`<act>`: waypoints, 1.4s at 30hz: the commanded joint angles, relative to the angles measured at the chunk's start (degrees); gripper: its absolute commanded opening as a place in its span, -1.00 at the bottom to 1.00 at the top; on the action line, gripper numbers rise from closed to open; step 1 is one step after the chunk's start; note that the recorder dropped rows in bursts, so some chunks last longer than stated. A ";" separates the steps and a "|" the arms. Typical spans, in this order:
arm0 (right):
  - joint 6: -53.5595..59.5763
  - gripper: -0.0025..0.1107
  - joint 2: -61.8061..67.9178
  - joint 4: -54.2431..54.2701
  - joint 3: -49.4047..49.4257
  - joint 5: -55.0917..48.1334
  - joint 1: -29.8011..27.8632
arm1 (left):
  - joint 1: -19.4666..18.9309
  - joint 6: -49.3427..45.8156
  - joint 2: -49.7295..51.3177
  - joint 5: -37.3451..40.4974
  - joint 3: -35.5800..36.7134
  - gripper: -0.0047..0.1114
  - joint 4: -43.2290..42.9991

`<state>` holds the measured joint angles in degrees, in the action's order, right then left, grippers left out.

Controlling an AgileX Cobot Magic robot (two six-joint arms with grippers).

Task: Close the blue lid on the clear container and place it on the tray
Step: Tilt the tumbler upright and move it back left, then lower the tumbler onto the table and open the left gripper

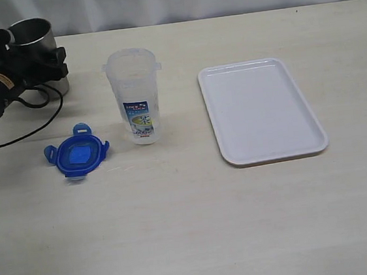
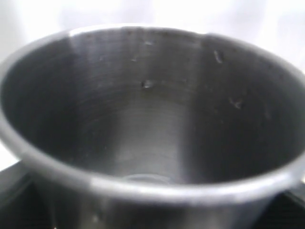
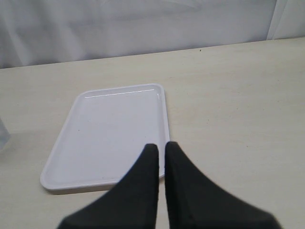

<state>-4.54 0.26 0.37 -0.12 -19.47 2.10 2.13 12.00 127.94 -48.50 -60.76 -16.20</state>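
Exterior view: left claw (image 1: pixel 24 49) grips steel cup (image 1: pixel 33 34), likely clearing space; blue lid (image 1: pixel 77 154) lies nearby, off clear container (image 1: pixel 136 93). Right claw (image 3: pixel 162 146), pinched shut, empty, faces tray (image 3: pixel 109 129).

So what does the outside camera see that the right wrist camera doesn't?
Only the outside view: the blue lid, the steel cup with the left pincer around it, and the whole clear container. Only the right wrist view: the right pincer, shut. Both: the white tray and the table.
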 commanded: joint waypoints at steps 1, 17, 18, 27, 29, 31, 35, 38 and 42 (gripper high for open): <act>-0.16 -0.88 -0.26 0.21 0.12 -0.09 -0.02 | -0.05 -0.21 -0.34 -1.82 -0.74 -0.92 0.28; -0.16 -0.88 -0.26 0.21 0.12 -0.09 -0.02 | -0.05 0.29 3.17 -5.36 -0.74 -0.92 0.41; -0.16 -0.88 -0.26 0.21 0.12 -0.09 -0.02 | -0.05 0.29 3.15 -5.74 -0.74 -0.92 0.41; -0.16 -0.88 -0.26 0.21 0.12 -0.09 -0.02 | -0.05 0.29 3.15 -6.55 -0.74 -0.92 0.90; -0.16 -0.88 -0.26 0.21 0.12 -0.09 -0.02 | -0.05 0.29 3.15 -6.55 -0.74 -0.92 0.90; -0.16 -0.88 -0.26 0.21 0.12 -0.09 -0.02 | -0.05 0.29 3.15 -6.55 -0.74 -0.87 0.90; -0.16 -0.88 -0.26 0.21 0.12 -0.09 -0.02 | -0.05 0.29 3.15 -6.72 -0.74 -0.55 0.90; -0.16 -0.88 -0.26 0.21 0.12 -0.09 -0.02 | -0.05 0.16 3.15 -6.62 -0.74 -0.17 0.90; -0.16 -0.88 -0.26 0.21 0.12 -0.09 -0.02 | -0.05 -1.70 3.15 -6.62 -0.74 0.38 0.90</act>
<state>-4.54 0.26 0.37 -0.12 -19.47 2.10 2.04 11.54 130.97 -53.99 -61.10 -15.81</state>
